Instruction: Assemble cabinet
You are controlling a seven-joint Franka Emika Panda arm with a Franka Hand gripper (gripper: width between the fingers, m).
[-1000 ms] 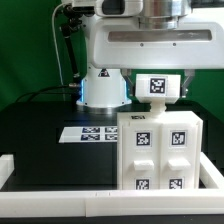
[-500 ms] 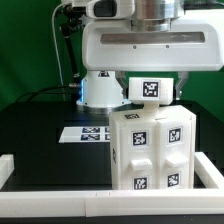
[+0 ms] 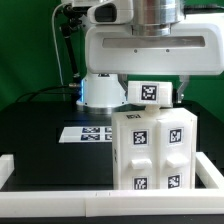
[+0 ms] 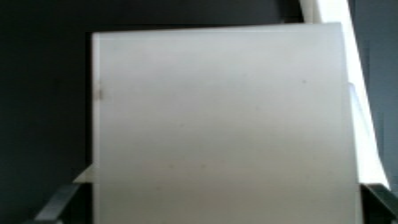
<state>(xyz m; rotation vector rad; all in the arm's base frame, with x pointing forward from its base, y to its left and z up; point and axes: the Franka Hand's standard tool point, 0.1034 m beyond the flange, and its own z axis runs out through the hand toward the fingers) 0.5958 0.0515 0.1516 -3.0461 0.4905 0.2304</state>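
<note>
The white cabinet (image 3: 150, 150) stands upright at the exterior view's right, its tagged drawer blocks facing the camera. A small white top panel (image 3: 150, 92) with one tag sits on top of it, just under the arm's hand. My gripper (image 3: 152, 82) is partly hidden by the panel. In the wrist view the panel's plain white face (image 4: 214, 120) fills the picture. My gripper (image 4: 217, 205) straddles it, with a finger (image 4: 63, 200) showing at each edge of the panel, shut on it.
The marker board (image 3: 88, 133) lies flat on the black table to the left of the cabinet. A white raised rim (image 3: 50, 175) runs along the table's front and left. The arm's base (image 3: 100, 90) stands behind.
The cabinet and the top panel have shifted toward the exterior view's left and turned slightly with the hand, which has come a little lower. Little change over the last half second.
</note>
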